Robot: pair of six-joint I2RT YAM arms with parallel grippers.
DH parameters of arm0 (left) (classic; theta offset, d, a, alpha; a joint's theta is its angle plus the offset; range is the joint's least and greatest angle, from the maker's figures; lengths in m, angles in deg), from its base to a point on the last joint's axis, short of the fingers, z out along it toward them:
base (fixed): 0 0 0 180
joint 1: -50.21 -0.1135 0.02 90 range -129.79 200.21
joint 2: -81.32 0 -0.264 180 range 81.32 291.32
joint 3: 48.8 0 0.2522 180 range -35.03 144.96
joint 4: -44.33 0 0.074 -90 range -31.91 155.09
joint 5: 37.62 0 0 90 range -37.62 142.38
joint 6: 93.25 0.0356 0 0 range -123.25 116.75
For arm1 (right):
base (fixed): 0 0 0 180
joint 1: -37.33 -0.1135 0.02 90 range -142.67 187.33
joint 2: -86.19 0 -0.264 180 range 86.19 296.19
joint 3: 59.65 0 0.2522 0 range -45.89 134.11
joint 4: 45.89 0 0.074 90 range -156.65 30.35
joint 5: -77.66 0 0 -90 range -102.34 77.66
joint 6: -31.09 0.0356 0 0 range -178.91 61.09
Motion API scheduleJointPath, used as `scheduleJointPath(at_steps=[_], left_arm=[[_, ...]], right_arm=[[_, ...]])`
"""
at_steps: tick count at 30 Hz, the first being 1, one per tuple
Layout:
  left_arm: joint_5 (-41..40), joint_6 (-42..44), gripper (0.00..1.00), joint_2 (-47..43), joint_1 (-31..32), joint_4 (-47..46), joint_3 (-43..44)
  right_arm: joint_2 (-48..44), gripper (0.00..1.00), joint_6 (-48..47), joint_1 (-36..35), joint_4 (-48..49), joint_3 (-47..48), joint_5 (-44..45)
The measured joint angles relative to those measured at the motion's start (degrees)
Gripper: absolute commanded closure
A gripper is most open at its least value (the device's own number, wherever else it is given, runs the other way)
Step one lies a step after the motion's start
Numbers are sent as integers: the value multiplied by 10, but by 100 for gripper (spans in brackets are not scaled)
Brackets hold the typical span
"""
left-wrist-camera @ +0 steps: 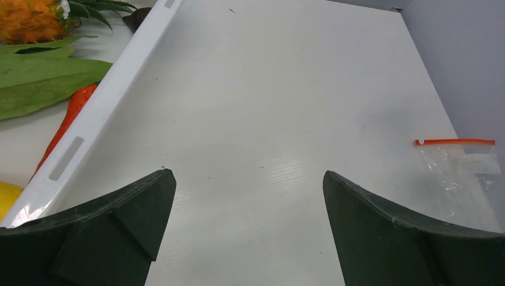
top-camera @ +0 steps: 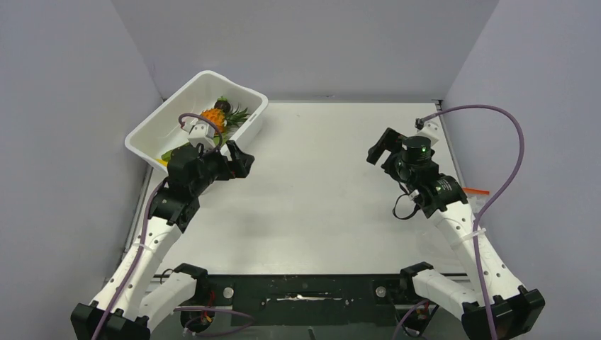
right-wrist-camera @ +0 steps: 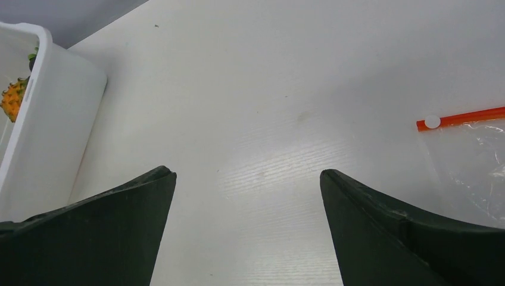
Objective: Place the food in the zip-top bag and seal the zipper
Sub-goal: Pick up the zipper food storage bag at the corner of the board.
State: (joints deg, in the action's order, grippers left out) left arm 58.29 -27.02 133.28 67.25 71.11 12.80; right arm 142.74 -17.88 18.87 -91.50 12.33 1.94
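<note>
Left gripper (left-wrist-camera: 247, 177): fingers spread wide with nothing between them; it hangs over bare table, just beside the long rim of the tub.
Right gripper (right-wrist-camera: 247, 174): fingers spread wide and empty, over bare table on the right side, well apart from the left gripper.
Tub (left-wrist-camera: 89, 118): white and rectangular, at the far left corner of the table, set at an angle.
Food: all of it lies inside the tub: pineapple (left-wrist-camera: 27, 22) at the far end, green leaves (left-wrist-camera: 41, 77) next to it, red chili (left-wrist-camera: 74, 108) along the near wall, banana (left-wrist-camera: 7, 196) at the nearest corner.
Bag (left-wrist-camera: 458, 179): clear, lying flat on the table near the right edge, with no food in it.
Zipper (left-wrist-camera: 455, 142): red strip along the far edge of the bag; whether it is sealed cannot be told.
Table (top-camera: 319, 177): white surface.
</note>
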Motion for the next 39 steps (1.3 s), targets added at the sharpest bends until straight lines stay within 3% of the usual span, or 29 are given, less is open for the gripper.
scheduleJointPath(at_steps=[12, 20, 28, 39], left_arm=[[0, 1, 2, -8, 1, -5, -33], [0, 7, 2, -32, 3, -13, -39], [0, 11, 2, -42, 6, -25, -45], [0, 20, 2, -57, 12, -26, -54]], right_arm=[[61, 1, 19, 23, -43, 8, 49], [136, 40, 47, 103, -107, 28, 78], [178, 51, 78, 168, -130, 28, 106], [296, 55, 140, 248, -101, 37, 101]])
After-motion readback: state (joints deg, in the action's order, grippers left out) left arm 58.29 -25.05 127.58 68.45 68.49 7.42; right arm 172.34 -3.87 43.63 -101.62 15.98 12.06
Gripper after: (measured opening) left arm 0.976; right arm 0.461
